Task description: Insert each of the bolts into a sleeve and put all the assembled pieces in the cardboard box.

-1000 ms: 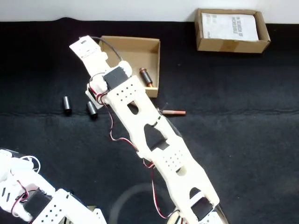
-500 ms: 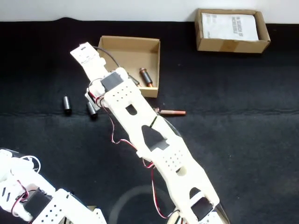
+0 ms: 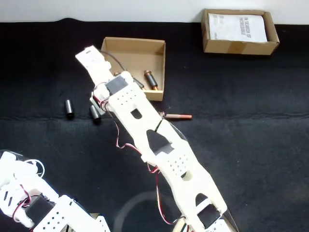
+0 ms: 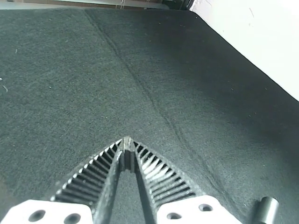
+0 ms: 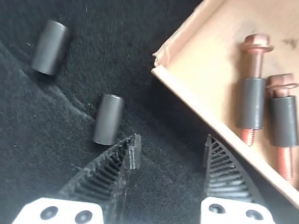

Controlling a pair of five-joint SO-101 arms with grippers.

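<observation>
Left gripper (image 4: 126, 141) parked high over the black table (image 4: 70, 70), fingers pressed together, nothing between them. Right gripper (image 5: 171, 148) out by the front corner of the cardboard box (image 5: 187, 100), fingers spread wide, empty, over the table just outside the box wall. Near sleeve (image 5: 108, 119) lies flat just past one fingertip, outside the gap, not touching. Far sleeve (image 5: 50, 46) well off beyond it. Loose bolt (image 3: 176, 116) on the table on the arm's other side, near the box's front wall. Three assembled pieces (image 5: 252, 100) lie side by side inside the box. Judgement: three done, and the step in hand looks like picking up the near sleeve for that bolt. To do it well: shift sideways away from the box until the sleeve sits centred in the gap, turn the wrist so the pads cross its round side, lower, close gently. A sleeve nudged by one finger will likely roll. Keep the box-side finger off the cardboard corner. Second box (image 3: 240, 47) at the far edge holds a paper sheet; not involved.
</observation>
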